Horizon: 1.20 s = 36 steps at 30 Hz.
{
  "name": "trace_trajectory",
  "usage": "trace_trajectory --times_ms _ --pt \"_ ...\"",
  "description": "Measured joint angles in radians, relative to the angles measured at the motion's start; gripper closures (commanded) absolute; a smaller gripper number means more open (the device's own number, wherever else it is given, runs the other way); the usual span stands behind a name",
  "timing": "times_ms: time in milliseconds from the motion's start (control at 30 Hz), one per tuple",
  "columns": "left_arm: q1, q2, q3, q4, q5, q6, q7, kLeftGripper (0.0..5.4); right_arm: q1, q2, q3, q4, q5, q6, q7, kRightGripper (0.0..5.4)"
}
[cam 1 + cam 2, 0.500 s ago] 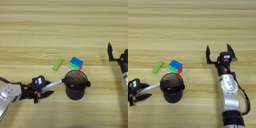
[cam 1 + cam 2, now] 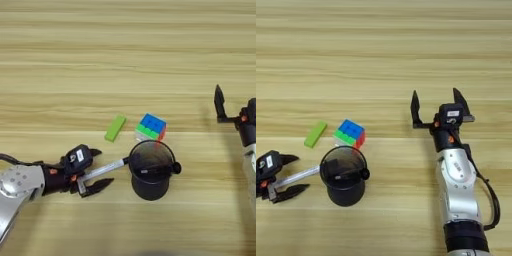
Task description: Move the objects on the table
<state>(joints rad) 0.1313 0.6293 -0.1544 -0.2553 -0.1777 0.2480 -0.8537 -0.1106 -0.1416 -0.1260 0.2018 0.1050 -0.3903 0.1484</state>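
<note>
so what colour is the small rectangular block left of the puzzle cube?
Green. The small rectangular block shows best in the left eye view.

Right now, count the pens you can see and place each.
2. The silver-white marker pen lies between the left gripper's open fingers, tip at the mesh cup's rim. A black pen is inside; others may hide there.

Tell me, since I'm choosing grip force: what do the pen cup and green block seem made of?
The pen cup looks like black wire mesh, probably metal: its wall is see-through. The green block looks like solid matte plastic or painted wood; which one is unclear.
</note>
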Motion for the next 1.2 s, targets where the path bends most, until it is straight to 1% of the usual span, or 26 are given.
trace_trajectory --times_ms 33,100,167,233,333,500,533,633,700,800,867,933,1033,1100,1133,1200 --pt "-0.003 -0.011 0.013 -0.013 -0.027 -0.001 0.000 0.90 0.000 0.000 0.000 0.000 0.000 -0.003 0.001 0.00" --pt "-0.014 -0.029 0.035 -0.034 -0.060 -0.004 0.002 0.69 0.000 0.000 0.000 0.000 0.000 -0.011 0.003 0.00" --pt "-0.028 -0.038 0.057 -0.050 -0.085 -0.019 0.004 0.54 0.000 0.000 0.000 0.000 0.001 -0.012 0.008 0.00" --pt "-0.031 -0.048 0.082 -0.073 -0.128 -0.026 -0.002 0.31 0.000 0.000 0.000 0.000 0.001 -0.013 0.011 0.00" --pt "-0.031 -0.057 0.106 -0.120 -0.186 -0.031 -0.018 0.05 0.000 0.000 0.000 0.001 0.001 -0.013 0.012 0.00" --pt "-0.036 -0.063 0.136 -0.197 -0.264 -0.028 -0.020 0.05 0.000 -0.001 0.000 0.003 0.001 -0.014 0.012 0.00" --pt "-0.039 -0.066 0.142 -0.205 -0.268 -0.026 -0.017 0.05 0.000 -0.001 0.000 0.004 0.001 -0.014 0.012 0.00" --pt "-0.055 -0.072 0.154 -0.229 -0.309 -0.016 0.003 0.05 0.000 -0.001 0.000 0.009 0.001 -0.015 0.012 0.00" --pt "-0.063 -0.083 0.157 -0.249 -0.341 -0.013 0.015 0.05 0.000 -0.001 0.000 0.010 0.000 -0.016 0.012 0.00" --pt "-0.078 -0.118 0.163 -0.260 -0.346 -0.009 0.071 0.05 0.000 -0.001 0.000 0.010 0.000 -0.019 0.012 0.00" --pt "-0.099 -0.154 0.170 -0.260 -0.347 -0.005 0.128 0.05 0.000 -0.002 0.000 0.010 0.000 -0.025 0.012 0.00" --pt "-0.123 -0.186 0.185 -0.260 -0.349 0.003 0.182 0.05 0.000 -0.002 0.000 0.010 -0.001 -0.033 0.012 0.00" --pt "-0.152 -0.219 0.202 -0.260 -0.340 0.002 0.256 0.05 0.000 -0.004 0.000 0.010 -0.001 -0.034 0.012 0.00" --pt "-0.170 -0.246 0.223 -0.259 -0.336 0.002 0.318 0.05 0.000 -0.005 0.000 0.010 -0.001 -0.034 0.012 0.00" --pt "-0.179 -0.262 0.232 -0.257 -0.330 0.002 0.348 0.05 0.000 -0.005 0.000 0.010 -0.001 -0.035 0.012 0.00" --pt "-0.200 -0.284 0.241 -0.245 -0.275 -0.005 0.427 0.05 0.000 -0.006 0.000 0.010 -0.001 -0.035 0.013 0.00"
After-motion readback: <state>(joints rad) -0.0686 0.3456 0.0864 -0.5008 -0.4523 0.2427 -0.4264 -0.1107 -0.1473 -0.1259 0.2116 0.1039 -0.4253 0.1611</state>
